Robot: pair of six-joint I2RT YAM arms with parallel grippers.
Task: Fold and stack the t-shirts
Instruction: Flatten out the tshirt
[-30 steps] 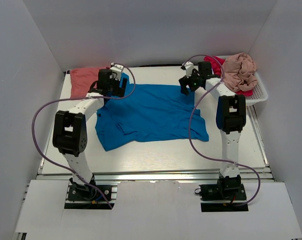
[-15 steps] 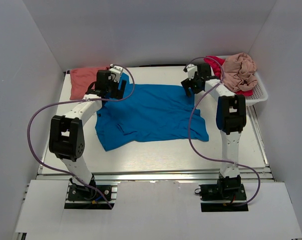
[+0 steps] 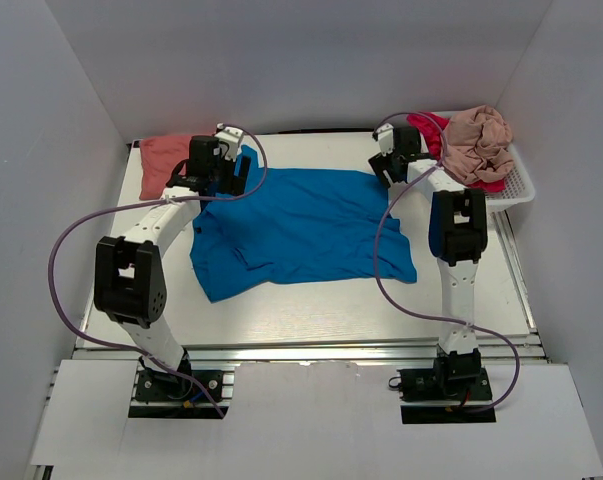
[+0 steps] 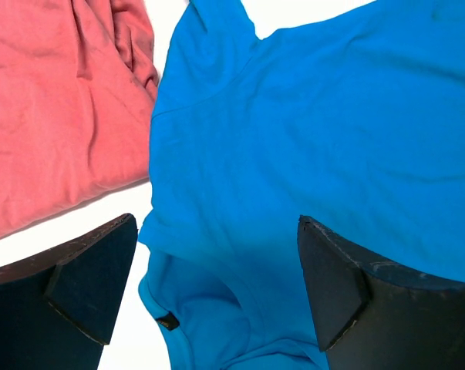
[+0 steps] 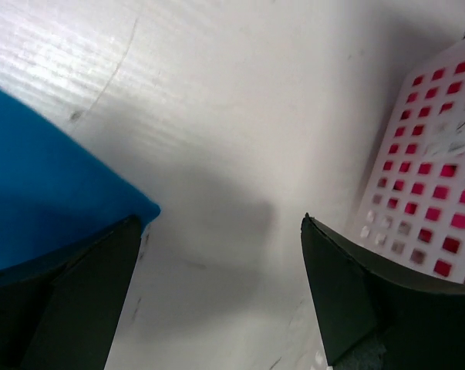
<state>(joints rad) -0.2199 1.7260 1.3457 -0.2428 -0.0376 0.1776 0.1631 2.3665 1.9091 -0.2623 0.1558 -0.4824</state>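
The right gripper (image 3: 388, 166) draws off toward 3 o'clock, leaving the blue t-shirt's (image 3: 301, 225) far corner for bare table beside the white basket (image 3: 518, 186) (jaws apart, nothing between them). The left gripper (image 3: 221, 172) edges toward 10 o'clock, its elbow dropping toward 7.

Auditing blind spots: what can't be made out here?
Top view: magenta t-shirt mostly buried under the beige-pink t-shirt; salmon t-shirt partly behind the left gripper.
Right wrist view: basket blurred, cut by the right edge.
Left wrist view: blue t-shirt cut off by frame edges.
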